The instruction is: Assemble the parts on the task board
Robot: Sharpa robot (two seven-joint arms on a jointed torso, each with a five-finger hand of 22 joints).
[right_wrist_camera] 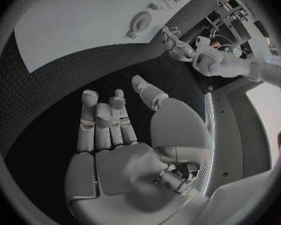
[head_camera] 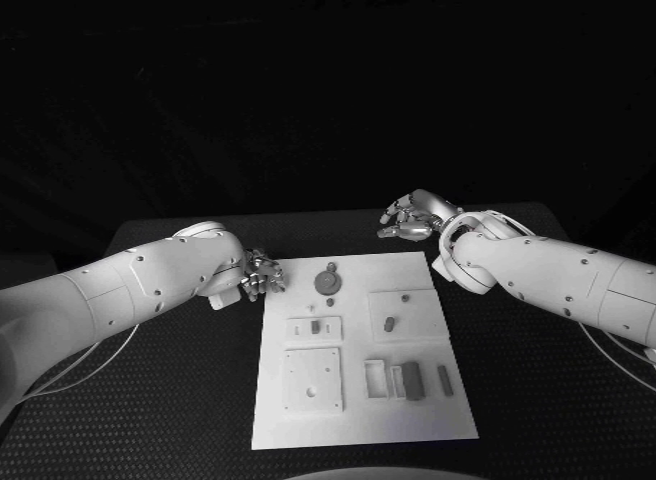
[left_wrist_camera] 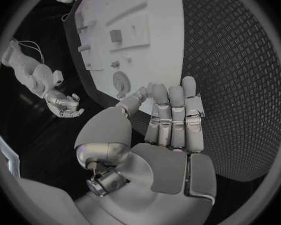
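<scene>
While the black table (head_camera: 170, 400) sits in darkness, the task board (head_camera: 360, 420) lies between the empty, loosely spread left hand (head_camera: 256, 277) and right hand (head_camera: 415, 216).

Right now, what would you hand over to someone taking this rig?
Left hand: open, holding nothing, beside the task board's far left corner.
Right hand: open, holding nothing, over the table beyond the board's far right corner.
Parts: round piece at the far edge, small peg right of centre, dark bars near the right edge.
Done: nothing evident. Left: the whole assembly.
</scene>
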